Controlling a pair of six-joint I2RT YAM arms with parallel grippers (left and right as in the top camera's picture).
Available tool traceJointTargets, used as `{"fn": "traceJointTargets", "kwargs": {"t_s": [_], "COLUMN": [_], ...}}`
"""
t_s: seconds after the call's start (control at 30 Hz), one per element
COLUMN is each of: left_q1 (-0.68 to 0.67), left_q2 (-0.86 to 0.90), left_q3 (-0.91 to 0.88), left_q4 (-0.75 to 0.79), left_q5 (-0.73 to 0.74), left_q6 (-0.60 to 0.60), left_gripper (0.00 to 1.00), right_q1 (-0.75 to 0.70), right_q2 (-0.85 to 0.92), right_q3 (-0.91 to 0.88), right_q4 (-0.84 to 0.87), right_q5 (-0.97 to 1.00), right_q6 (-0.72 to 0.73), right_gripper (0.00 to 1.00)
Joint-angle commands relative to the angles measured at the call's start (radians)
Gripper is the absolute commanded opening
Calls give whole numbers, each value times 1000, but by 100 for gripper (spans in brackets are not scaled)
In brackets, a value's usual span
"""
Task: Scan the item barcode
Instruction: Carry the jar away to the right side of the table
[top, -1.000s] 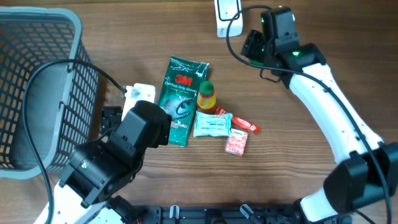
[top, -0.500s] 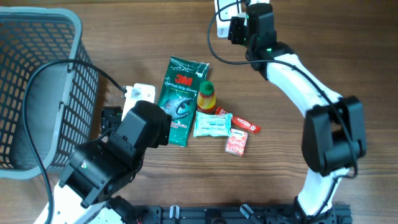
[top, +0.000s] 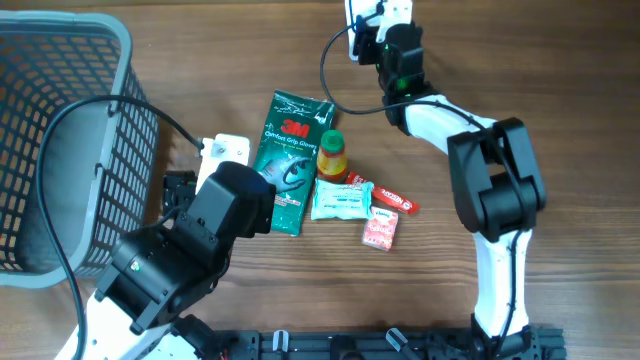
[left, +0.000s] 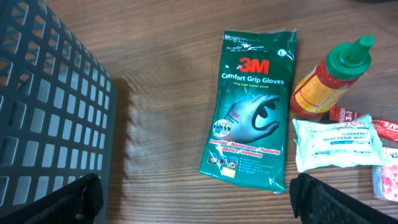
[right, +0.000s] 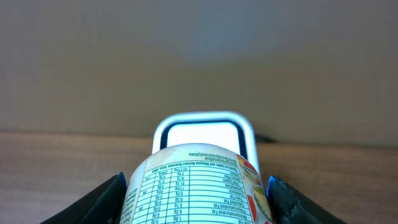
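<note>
At the far edge of the surface, the right end effector is clenched around a round container with a food label, holding it just in front of the white scanner and its bright window. Nearer, on the left, the left end effector hangs wide open with nothing in it, by the green glove pack and the dark basket.

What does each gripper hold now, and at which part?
The right gripper holds a labelled round container, gripped on opposite sides of its body. The left gripper is open and holds nothing.
</note>
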Motion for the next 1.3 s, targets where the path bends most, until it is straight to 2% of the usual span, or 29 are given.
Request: {"fn": "traceJointTargets", "kwargs": {"t_s": [0.0,0.27,0.6,0.9,1.13,1.27], "left_q1": [2,2,2,2,2,2], "left_q2": [0,0,0,0,0,0], "left_q3": [3,3,3,3,3,3], "left_q4": [2,2,2,2,2,2], "left_q5": [4,4,4,4,4,4], "left_q6": [-20,-20,-19,-20,-20,-20], "left_gripper": [100,100,100,100,100,100], "right_q1": [1,1,-71,-333,-606,-741], "right_q2": [23,18,-148,-327,-335,-335], "right_q3": [77,119,161,161,161,161], "right_q4": [21,-7,-286,-695,-1017,-1133], "right_q5": [-29,35,89,88,87,74], "right_q6": [-21,-21,-21,68,206,269], "right_gripper": [60,60,59,59,58,59]}}
